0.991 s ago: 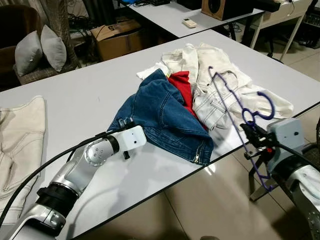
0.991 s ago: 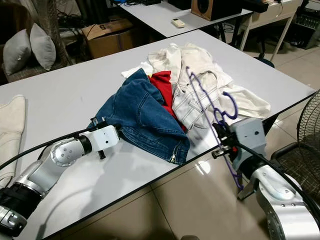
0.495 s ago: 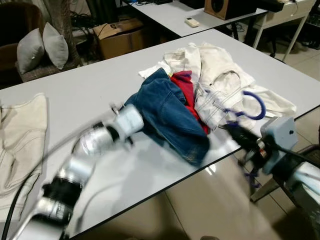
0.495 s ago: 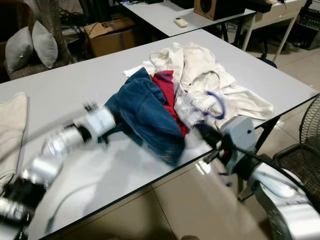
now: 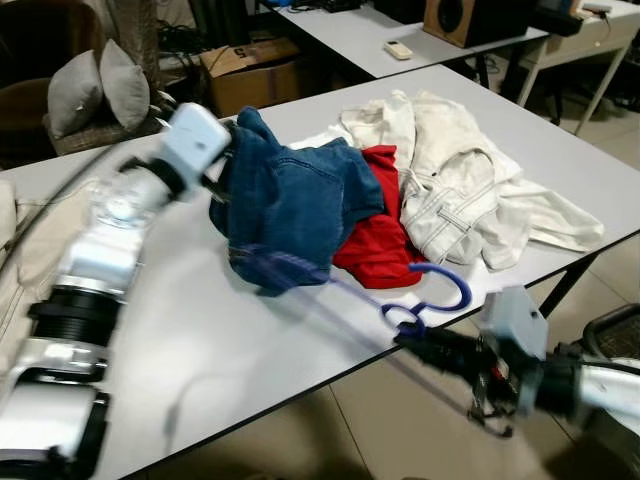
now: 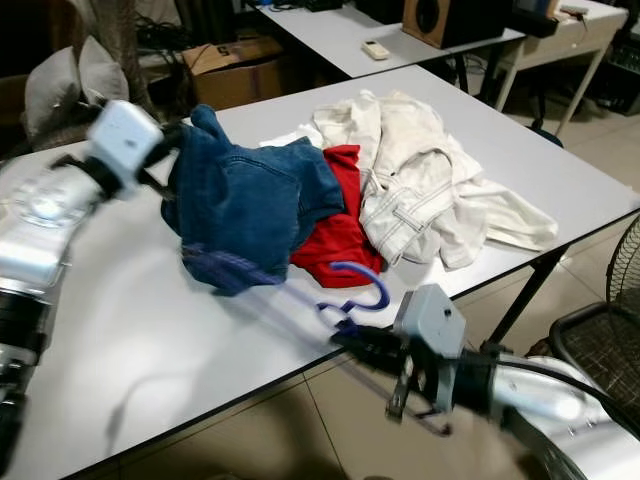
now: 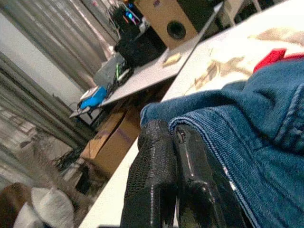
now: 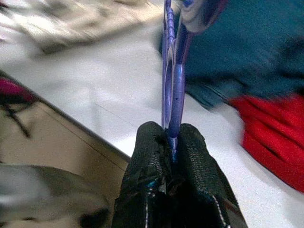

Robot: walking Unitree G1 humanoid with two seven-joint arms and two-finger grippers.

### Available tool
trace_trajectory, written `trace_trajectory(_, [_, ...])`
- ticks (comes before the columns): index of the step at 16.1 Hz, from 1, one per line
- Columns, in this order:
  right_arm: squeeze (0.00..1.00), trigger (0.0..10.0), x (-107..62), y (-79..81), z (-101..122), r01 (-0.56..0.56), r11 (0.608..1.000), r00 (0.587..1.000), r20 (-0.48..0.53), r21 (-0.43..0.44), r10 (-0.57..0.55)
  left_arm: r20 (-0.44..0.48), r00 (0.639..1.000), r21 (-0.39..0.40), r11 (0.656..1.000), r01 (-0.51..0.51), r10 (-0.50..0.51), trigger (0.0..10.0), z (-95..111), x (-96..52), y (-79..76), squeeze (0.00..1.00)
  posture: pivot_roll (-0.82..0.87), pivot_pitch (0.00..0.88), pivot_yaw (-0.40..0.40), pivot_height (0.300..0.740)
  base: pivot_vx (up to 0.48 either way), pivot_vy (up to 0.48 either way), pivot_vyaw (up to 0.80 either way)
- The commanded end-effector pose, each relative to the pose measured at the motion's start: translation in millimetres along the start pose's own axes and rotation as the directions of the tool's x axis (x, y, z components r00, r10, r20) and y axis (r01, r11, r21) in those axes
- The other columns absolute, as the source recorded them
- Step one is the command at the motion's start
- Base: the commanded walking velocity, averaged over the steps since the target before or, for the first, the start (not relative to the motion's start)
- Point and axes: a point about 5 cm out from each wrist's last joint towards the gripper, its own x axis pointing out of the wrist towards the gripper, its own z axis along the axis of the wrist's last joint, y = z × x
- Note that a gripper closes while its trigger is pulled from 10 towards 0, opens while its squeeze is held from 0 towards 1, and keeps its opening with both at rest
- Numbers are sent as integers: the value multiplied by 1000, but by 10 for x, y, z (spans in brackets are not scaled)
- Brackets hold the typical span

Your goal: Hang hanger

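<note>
My left gripper (image 5: pixel 222 152) is raised over the white table (image 5: pixel 180 330) and shut on the top of a blue denim jacket (image 5: pixel 290 205), which hangs from it with its hem on the table. The left wrist view shows the black fingers (image 7: pixel 159 180) pinching the denim (image 7: pixel 251 142). My right gripper (image 5: pixel 405 340), just off the table's front edge, is shut on a purple hanger (image 5: pixel 440 290). The hanger lies nearly flat and its blurred far end (image 5: pixel 270 265) reaches the jacket's hem. The right wrist view shows the hanger wire (image 8: pixel 171 90) between the fingers (image 8: pixel 152 161).
A red garment (image 5: pixel 375 230) and a white jacket (image 5: pixel 450 175) lie heaped right of the denim. Cushions (image 5: pixel 95 85) and a cardboard box (image 5: pixel 250 70) stand beyond the table. A second table (image 5: pixel 440 45) carries a remote and a speaker.
My left gripper has lifted the denim jacket up and to the far left. My right gripper has swung the hanger down from upright to nearly flat, its end now at the jacket's hem.
</note>
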Motion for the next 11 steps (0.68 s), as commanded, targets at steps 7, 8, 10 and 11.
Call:
trace_trajectory(7, [0, 10000, 251, -624, 88, 213, 973, 977, 2, -92, -214, -155, 986, 123, 989, 83, -64, 0, -161, -498, 390, 0, -165, 0, 34, 740, 0, 0, 0])
trace_trajectory(8, [0, 10000, 332, -682, 136, 202, 972, 979, 15, -117, -201, -202, 974, 133, 982, 130, -102, 0, -203, -619, 429, 0, -160, 0, 32, 740, 0, 0, 0])
trace_trajectory(10, [0, 10000, 489, -786, 273, 200, 969, 979, 64, -147, -193, -277, 943, 129, 966, 224, -182, 0, -260, -831, 464, 0, -142, 0, 22, 740, 0, 0, 0])
trace_trajectory(11, [0, 10000, 639, -874, 427, 215, 964, 972, 131, -157, -195, -298, 911, 74, 945, 320, -285, 0, -238, -1009, 433, 0, -113, 0, 5, 740, 0, 0, 0])
